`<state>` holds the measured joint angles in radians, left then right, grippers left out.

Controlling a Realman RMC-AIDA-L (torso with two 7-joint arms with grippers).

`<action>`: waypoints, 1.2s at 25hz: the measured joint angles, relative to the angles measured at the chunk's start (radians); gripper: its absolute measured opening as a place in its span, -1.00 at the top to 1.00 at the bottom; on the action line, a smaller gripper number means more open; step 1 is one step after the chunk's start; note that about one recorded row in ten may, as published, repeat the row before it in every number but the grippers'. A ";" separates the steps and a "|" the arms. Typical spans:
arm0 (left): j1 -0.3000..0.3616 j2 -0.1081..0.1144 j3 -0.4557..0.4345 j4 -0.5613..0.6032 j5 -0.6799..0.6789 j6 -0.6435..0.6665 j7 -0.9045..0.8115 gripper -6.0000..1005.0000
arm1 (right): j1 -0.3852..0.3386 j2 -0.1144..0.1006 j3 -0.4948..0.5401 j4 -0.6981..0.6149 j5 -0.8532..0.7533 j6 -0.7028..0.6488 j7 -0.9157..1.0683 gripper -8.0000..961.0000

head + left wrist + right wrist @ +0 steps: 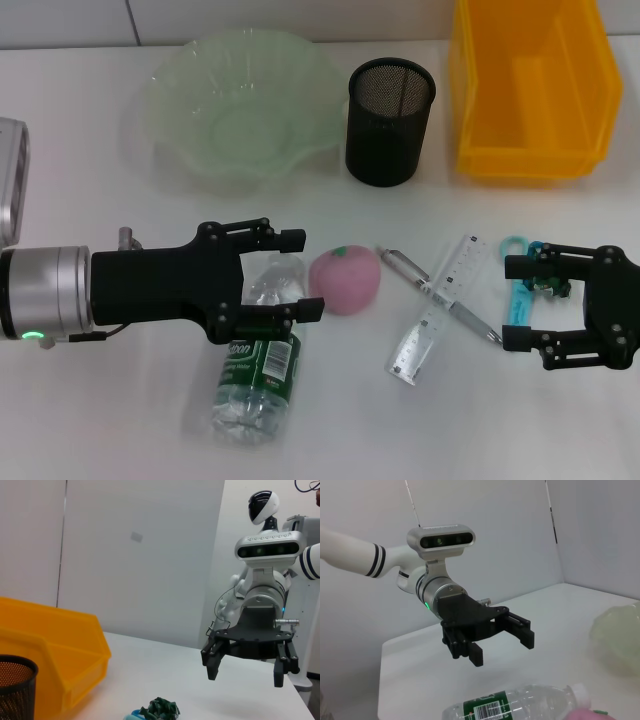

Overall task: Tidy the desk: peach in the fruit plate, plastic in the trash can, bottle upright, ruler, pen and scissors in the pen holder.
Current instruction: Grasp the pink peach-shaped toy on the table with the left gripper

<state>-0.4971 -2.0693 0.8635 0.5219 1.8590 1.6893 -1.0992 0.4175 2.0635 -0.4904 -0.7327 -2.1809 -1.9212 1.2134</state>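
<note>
A clear bottle (258, 370) with a green label lies on its side on the white desk, also seen in the right wrist view (520, 706). My left gripper (305, 274) hovers open over its neck. The pink peach (345, 280) rests just right of that gripper. Further right, the silver pen (440, 295) lies across the clear ruler (438, 312). The teal scissors (522, 292) lie partly under my open right gripper (510, 303), which holds nothing. A crumpled dark green scrap of plastic (546, 284) sits by the scissors.
At the back stand the pale green fruit plate (240, 105), the black mesh pen holder (390, 120) and the yellow bin (530, 85). The left wrist view shows the right gripper (245, 675) and the bin (50, 650).
</note>
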 joint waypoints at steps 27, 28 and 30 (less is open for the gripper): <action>-0.119 -0.010 0.701 0.547 0.201 -0.447 -0.653 -0.59 | -0.102 -0.011 0.073 -0.054 0.010 -0.037 0.008 -0.72; -0.130 -0.010 0.728 0.546 0.218 -0.469 -0.672 -0.59 | -0.103 -0.011 0.074 -0.054 0.010 -0.038 0.008 -0.72; -0.142 -0.010 0.764 0.542 0.241 -0.502 -0.702 -0.59 | -0.103 -0.010 0.075 -0.054 0.011 -0.039 0.008 -0.72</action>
<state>-0.6388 -2.0794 1.6274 1.0637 2.0998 1.1875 -1.8011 0.3141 2.0539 -0.4156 -0.7869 -2.1704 -1.9600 1.2216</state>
